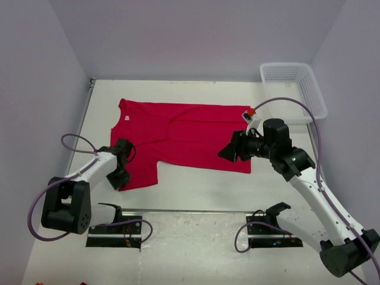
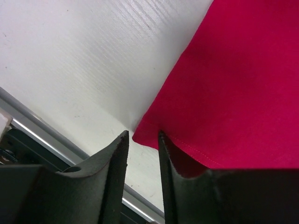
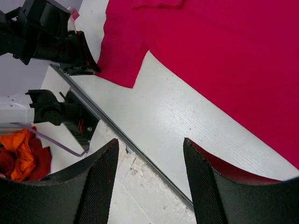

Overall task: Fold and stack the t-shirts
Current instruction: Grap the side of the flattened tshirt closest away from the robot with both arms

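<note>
Left fingers (image 2: 114, 172) at sideways t-shirt (image 1: 190, 133), collar (image 1: 125, 117) left

The t-shirt (image 1: 190, 133) is soft red cloth, not shiny, with a neat stitched hem. The table (image 2: 70, 56) is white and dull, with thin lines like painted wood. A shiny metal strip (image 2: 46, 140) runs along its edge. The basket (image 1: 317, 98) is white plastic mesh. The fingers (image 2: 112, 182) of the left gripper (image 2: 143, 134) look like smooth, dark plastic. The fingers (image 3: 100, 186) of the right gripper (image 3: 150, 140) have tiny bumps.

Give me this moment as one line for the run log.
t-shirt: flat, partly folded | left gripper: jaws narrowly apart at its near-left corner | right gripper: open over its near edge
</note>
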You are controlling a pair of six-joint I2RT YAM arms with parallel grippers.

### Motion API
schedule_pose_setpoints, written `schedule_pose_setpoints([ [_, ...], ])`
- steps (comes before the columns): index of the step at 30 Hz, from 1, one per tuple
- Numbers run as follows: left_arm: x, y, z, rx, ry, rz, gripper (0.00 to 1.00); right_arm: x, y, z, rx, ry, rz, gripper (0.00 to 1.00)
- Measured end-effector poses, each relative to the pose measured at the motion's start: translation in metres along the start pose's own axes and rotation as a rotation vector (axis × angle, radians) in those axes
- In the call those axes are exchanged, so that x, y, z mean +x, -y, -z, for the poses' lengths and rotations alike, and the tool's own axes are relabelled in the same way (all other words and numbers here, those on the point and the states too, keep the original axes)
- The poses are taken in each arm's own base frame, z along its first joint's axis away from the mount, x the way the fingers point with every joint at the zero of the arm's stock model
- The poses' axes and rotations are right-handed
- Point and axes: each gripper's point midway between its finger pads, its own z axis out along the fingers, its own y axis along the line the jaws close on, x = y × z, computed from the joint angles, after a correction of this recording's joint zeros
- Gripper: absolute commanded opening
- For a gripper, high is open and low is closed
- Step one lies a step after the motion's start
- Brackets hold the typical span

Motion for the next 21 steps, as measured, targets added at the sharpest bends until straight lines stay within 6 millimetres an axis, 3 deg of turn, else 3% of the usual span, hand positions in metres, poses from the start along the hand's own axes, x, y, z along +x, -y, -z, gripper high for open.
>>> schedule_pose_setpoints([
  [14, 0.001, 0.005, -0.001, 0.054, 0.014, -0.014, 0.24, -0.005, -0.007, 0.012, 0.006, 0.030, 0.004, 0.59],
  [18, 0.000, 0.008, -0.001, 0.070, 0.010, -0.020, 0.13, -0.007, -0.009, 0.015, 0.005, 0.037, 0.004, 0.59],
  [20, 0.000, 0.011, -0.001, 0.082, 0.006, -0.020, 0.00, -0.007, -0.008, 0.014, 0.010, 0.035, -0.007, 0.59],
  [21, 0.000, 0.012, -0.001, 0.088, 0.006, -0.020, 0.00, -0.007, -0.007, 0.014, 0.017, 0.036, -0.012, 0.59],
])
